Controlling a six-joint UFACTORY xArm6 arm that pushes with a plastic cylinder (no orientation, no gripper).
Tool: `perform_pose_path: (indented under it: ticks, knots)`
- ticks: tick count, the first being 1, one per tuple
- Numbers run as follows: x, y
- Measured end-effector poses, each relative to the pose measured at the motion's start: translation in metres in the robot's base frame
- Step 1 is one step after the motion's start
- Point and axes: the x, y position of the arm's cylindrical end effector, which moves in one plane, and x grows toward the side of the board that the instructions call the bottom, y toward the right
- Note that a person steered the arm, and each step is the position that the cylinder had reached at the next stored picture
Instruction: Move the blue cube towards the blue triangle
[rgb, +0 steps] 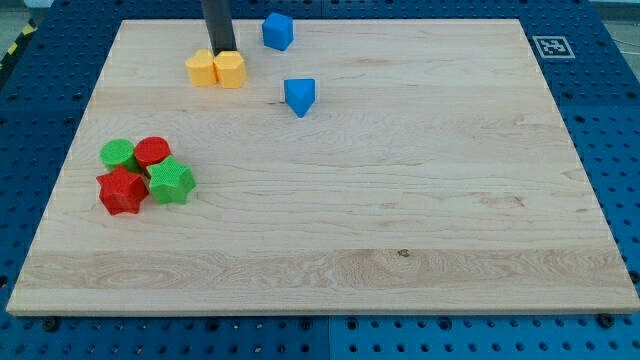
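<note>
Blue cube (278, 31) lies near the view's top, blue triangle (300, 96) below it

Single cam, elevated, looking obliquely down across the whole wooden board (400, 230); far edge at frame top, moderate distance.

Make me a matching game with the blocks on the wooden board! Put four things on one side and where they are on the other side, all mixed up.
Things:
1. blue cube
2. blue triangle
3. two yellow blocks
4. red and green blocks

Places:
A. huddled near the view's left edge
B. right below my tip, at the view's top
C. at the view's top edge, right of the rod
D. below the blue cube, a bit further right

Pairs: 1-C, 2-D, 3-B, 4-A
</note>
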Motion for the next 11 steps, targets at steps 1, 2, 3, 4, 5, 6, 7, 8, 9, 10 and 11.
perform_pose_path:
  ticks: [1, 2, 3, 4, 5, 6, 7, 8, 9, 10, 11]
  knots:
    - [-0.047, 0.000]
    - [-0.060, 0.001]
    - [-0.060, 0.013]
    - [-0.060, 0.056]
    - [-0.058, 0.080]
    - [-0.058, 0.088]
    - [-0.052, 0.096]
    - [-0.035, 0.096]
    - [-0.014, 0.096]
    - [-0.001, 0.094]
    - [0.002, 0.087]
